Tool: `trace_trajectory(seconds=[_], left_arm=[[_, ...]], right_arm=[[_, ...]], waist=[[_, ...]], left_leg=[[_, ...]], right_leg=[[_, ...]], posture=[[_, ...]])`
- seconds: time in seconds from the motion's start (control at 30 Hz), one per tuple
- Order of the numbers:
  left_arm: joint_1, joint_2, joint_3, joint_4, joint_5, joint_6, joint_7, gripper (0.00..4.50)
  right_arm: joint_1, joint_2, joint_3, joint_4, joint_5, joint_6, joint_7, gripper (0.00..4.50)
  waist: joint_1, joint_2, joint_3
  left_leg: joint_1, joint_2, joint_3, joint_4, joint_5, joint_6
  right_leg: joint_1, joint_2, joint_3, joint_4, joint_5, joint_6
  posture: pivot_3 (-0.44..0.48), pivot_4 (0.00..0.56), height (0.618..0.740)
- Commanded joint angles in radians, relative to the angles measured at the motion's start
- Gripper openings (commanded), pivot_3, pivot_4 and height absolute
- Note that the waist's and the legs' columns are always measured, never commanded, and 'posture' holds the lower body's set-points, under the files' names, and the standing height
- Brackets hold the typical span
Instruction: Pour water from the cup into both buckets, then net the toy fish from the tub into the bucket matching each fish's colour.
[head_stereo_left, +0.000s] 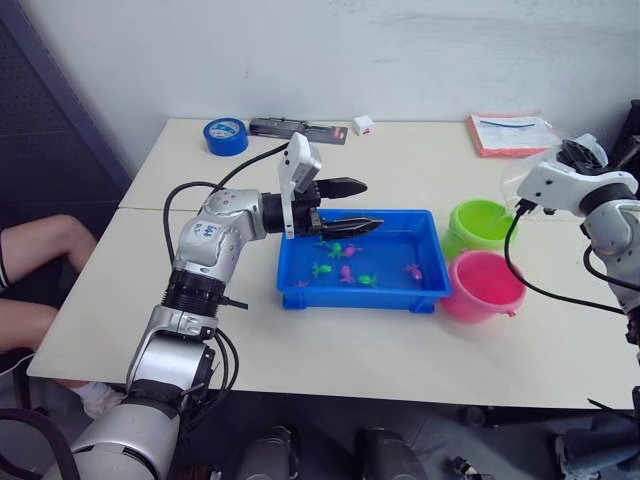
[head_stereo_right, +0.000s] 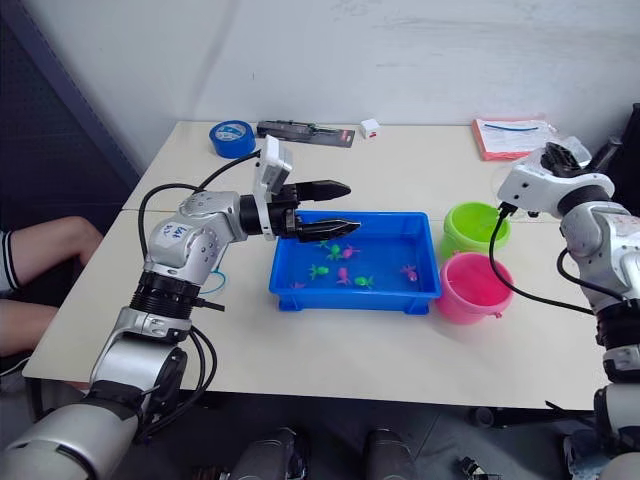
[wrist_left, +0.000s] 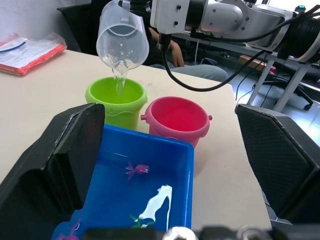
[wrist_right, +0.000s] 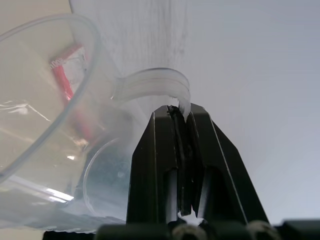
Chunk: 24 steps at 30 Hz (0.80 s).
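Water falls into the green bucket (wrist_left: 116, 102) because your right end effector (wrist_right: 180, 117), clamped on the handle, tilts the cup (wrist_left: 122, 37) above it, while your left end effector (head_stereo_left: 350, 205) waits open and empty over the tub (head_stereo_left: 430, 285).

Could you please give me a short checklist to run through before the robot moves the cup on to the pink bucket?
1. Right gripper clamped on the clear cup handle: ok.
2. Cup tilted over the green bucket, water streaming into it: ok.
3. Water level in the green bucket: cannot tell.
4. Pink bucket upright beside the green one, up against the blue tub: ok.
5. Water left in the cup for the pink bucket: cannot tell.
6. Left gripper open, over the tub's far left corner, away from the buckets: ok.
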Motion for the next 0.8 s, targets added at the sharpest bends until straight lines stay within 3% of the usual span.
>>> trace_trajectory(seconds=[0.03, 0.2, 0.33, 0.47, 0.63, 0.8], left_arm=[[-0.001, 0.006, 0.022, -0.049, -0.012, 0.001, 0.002, 4.5], [-0.001, 0.004, 0.024, -0.054, -0.011, 0.006, 0.003, 4.5], [0.003, 0.003, 0.03, -0.075, -0.022, 0.017, 0.0, 4.5], [-0.002, 0.01, 0.058, -0.121, -0.086, 0.072, -0.029, 4.5], [0.004, 0.07, 0.08, -0.232, -0.19, 0.184, -0.108, 4.5], [0.037, 0.119, 0.048, -0.278, -0.187, 0.184, -0.163, 4.5]], right_arm=[[-0.034, -0.029, 0.001, -0.017, -0.05, -0.027, -0.038, 0.65], [-0.04, -0.035, 0.01, -0.017, -0.09, -0.049, -0.059, 0.65], [-0.002, -0.011, -0.063, -0.03, 0.007, -0.029, -0.042, 0.65], [0.082, 0.117, -0.313, -0.096, 0.308, 0.157, 0.042, 0.65], [0.291, 0.33, -0.729, -0.437, 0.67, 0.533, 0.055, 0.65], [0.444, 0.524, -0.957, -0.682, 0.858, 0.757, -0.014, 0.65]], waist=[[0.0, 0.0, 0.0], [0.0, 0.0, 0.0], [0.003, 0.0, 0.0], [0.004, -0.003, 0.001], [0.007, -0.001, 0.0], [0.001, 0.001, 0.0]], left_leg=[[0.0, 0.0, 0.0, 0.0, 0.0, 0.0], [0.0, 0.0, 0.0, 0.001, 0.0, 0.0], [0.0, 0.0, 0.0, 0.001, 0.0, -0.001], [0.001, 0.001, -0.001, 0.002, 0.0, 0.0], [0.001, 0.001, -0.003, 0.003, 0.002, 0.003], [0.002, 0.002, -0.003, 0.002, -0.004, 0.004]], right_leg=[[0.0, 0.0, 0.0, 0.0, 0.0, 0.0], [0.0, 0.0, 0.0, 0.001, 0.004, 0.008], [0.0, 0.0, 0.0, 0.001, 0.004, 0.008], [0.004, 0.001, -0.002, 0.001, 0.007, 0.013], [0.005, 0.0, -0.004, 0.004, 0.008, 0.015], [0.005, 0.0, -0.004, 0.005, 0.007, 0.012]], posture=[[0.0, 0.15, 0.74], [0.0, 0.15, 0.74], [0.0, 0.15, 0.74], [0.0, 0.15, 0.74], [0.0, 0.15, 0.74], [0.0, 0.15, 0.74]])
